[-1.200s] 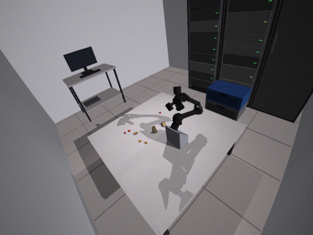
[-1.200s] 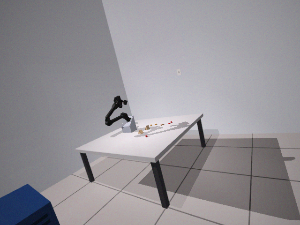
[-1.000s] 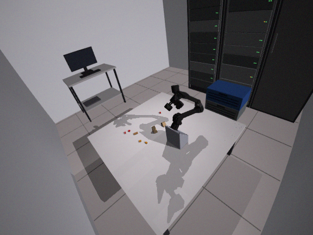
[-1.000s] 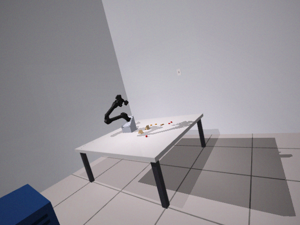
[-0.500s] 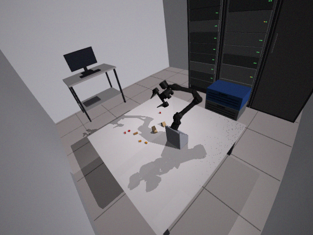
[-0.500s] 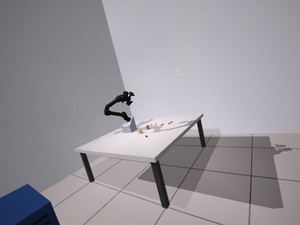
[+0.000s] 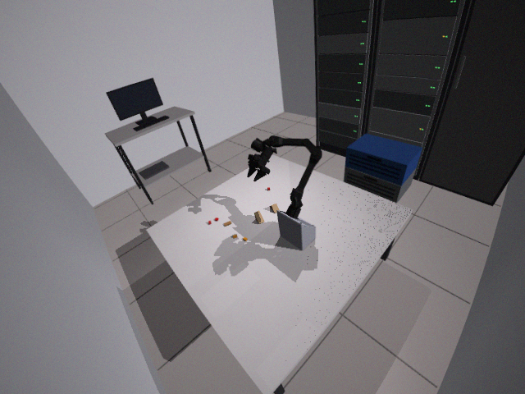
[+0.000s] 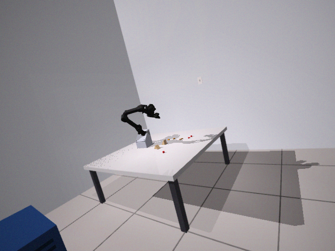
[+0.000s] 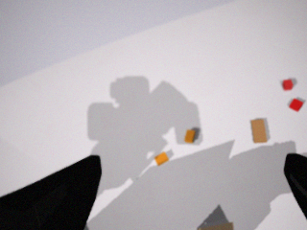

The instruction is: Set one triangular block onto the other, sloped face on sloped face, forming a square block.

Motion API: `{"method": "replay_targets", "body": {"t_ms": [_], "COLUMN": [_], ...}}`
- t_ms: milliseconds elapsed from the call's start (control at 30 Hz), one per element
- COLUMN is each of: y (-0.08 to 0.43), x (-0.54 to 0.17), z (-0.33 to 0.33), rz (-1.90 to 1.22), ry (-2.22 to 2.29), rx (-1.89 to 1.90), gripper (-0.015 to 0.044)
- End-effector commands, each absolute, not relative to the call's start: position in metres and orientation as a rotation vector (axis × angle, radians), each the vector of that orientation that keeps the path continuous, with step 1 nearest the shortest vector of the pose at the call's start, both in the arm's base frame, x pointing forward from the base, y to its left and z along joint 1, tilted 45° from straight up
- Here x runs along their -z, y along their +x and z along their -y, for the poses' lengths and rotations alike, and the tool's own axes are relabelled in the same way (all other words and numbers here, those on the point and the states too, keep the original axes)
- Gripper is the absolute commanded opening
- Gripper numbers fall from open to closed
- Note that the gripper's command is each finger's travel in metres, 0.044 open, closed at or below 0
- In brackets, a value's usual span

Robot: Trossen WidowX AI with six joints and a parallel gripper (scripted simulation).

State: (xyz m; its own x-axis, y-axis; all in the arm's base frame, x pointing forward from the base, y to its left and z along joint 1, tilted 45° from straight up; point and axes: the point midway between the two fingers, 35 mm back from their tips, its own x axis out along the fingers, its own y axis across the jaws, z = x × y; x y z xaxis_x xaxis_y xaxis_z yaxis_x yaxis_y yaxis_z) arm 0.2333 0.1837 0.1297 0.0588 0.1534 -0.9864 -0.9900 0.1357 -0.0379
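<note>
The jaws point(image 7: 257, 174) point(image 8: 158, 116) stand wide apart above the bench point(image 7: 339, 292) point(image 8: 130, 162) point(image 9: 216, 53), with nothing between them. Two tan triangular blocks lie on the bench near the arm's grey mount point(image 7: 290, 231) point(image 8: 144, 143): one block point(image 7: 258, 217) point(image 8: 164, 141) on the side toward the small orange pieces point(image 7: 234, 235) point(image 8: 174, 138) point(image 9: 190, 136), the other point(image 7: 274, 208) point(image 8: 157, 147) nearer a lone red piece point(image 7: 268, 188) point(image 8: 163, 151). They are apart, and the stacking is not yet done.

Handling, by judgement: each block is probably light, stiff and wood-like, hard to damage but easily nudged. The best hold is across the two parallel triangular ends — pads on the slope would tend to slide off — leaving the sloped face free to meet its mate.

Comparison of views: the exterior view shows the jaws' height over the bench and a triangular end on the block nearer the lone red piece; the top view shows the spacing of the blocks. The wrist view alone resolves the orange pieces closely, with only part of one tan triangular block at its lower edge.
</note>
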Motion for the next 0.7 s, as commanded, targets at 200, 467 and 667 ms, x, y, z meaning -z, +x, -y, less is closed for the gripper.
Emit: {"method": "replay_targets", "body": {"t_ms": [200, 467, 667], "y": [0.314, 0.339, 0.346], "x": [-0.098, -0.079, -0.064], "z": [-0.076, 0.004, 0.063], "rz": [-1.672, -1.792, -1.780], "ry": [-0.581, -0.349, -0.224], "rx": [-0.201, 0.423, 0.856], "gripper": [0.0440, 0.0440, 0.0440]}}
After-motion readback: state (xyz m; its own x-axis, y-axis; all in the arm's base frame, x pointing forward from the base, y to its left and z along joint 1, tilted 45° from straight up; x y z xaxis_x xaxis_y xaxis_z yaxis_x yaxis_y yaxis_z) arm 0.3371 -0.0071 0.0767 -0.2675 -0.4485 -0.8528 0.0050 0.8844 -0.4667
